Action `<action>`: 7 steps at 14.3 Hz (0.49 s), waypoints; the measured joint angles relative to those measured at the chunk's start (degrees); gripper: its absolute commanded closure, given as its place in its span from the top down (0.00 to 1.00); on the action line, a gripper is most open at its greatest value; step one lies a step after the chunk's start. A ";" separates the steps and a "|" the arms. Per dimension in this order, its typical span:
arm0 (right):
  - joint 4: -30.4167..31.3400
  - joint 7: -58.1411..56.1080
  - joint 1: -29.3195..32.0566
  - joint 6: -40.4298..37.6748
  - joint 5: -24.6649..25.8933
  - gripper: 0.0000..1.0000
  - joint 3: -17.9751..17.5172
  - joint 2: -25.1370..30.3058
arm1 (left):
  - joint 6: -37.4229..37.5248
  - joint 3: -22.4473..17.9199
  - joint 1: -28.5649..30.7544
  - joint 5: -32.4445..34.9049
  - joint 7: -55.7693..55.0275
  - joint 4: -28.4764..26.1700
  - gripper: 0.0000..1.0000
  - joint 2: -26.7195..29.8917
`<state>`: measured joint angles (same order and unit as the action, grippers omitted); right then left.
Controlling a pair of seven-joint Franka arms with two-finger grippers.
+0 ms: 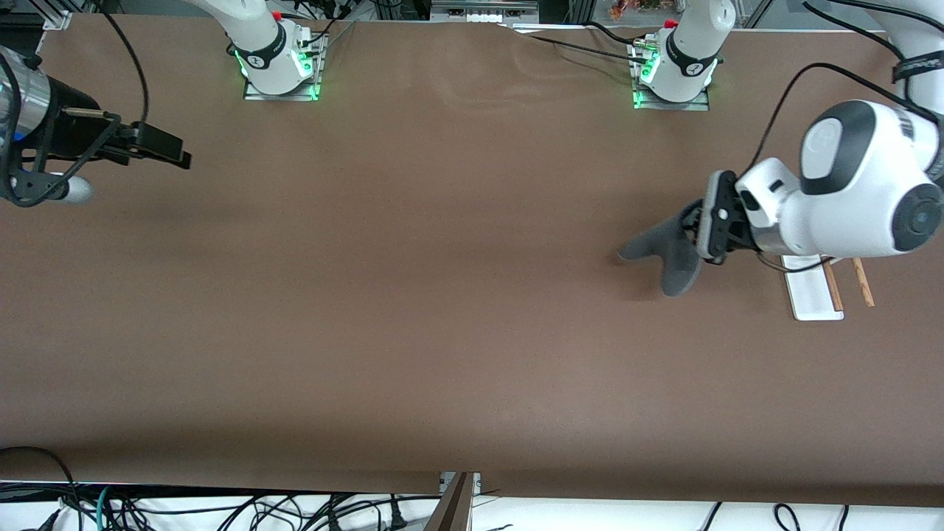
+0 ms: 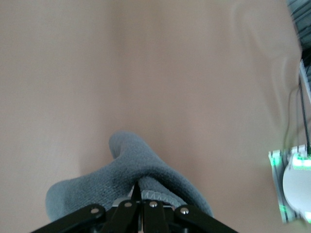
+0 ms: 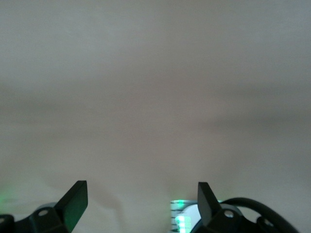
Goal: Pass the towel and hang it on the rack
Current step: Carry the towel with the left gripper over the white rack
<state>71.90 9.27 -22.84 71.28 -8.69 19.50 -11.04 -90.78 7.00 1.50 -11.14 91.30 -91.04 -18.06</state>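
The small rack, a flat white rectangular base carrying two thin light-brown wooden rods, stands on the brown counter at the left arm's end, partly hidden under the left arm's white wrist. Just beside it, toward the middle of the counter, the left tool has its black fingers pressed together, pinching one edge of the small soft dark-grey towel. The cloth hangs from the grip in two drooping lobes over the counter, grey trim showing at the pinch point in the left wrist view. Over the right arm's end of the counter, the right tool moves, its fingers spread wide with nothing between them.
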 measured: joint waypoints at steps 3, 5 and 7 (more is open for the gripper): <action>5.37 -1.89 4.28 3.18 6.44 1.00 -6.48 3.45 | 3.14 0.13 -0.44 11.58 -2.21 5.87 0.00 -0.72; 9.82 -2.25 5.93 6.00 9.04 1.00 -9.63 5.96 | 3.85 0.49 -0.83 18.83 -3.15 8.67 0.00 -0.71; 12.49 -2.78 9.19 7.65 10.72 1.00 -13.89 7.35 | 4.15 0.13 -0.60 22.23 -3.41 9.78 0.00 -0.73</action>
<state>84.39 6.49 -13.66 78.92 2.03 5.61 -3.69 -86.62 7.14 0.90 11.09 87.89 -81.26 -18.78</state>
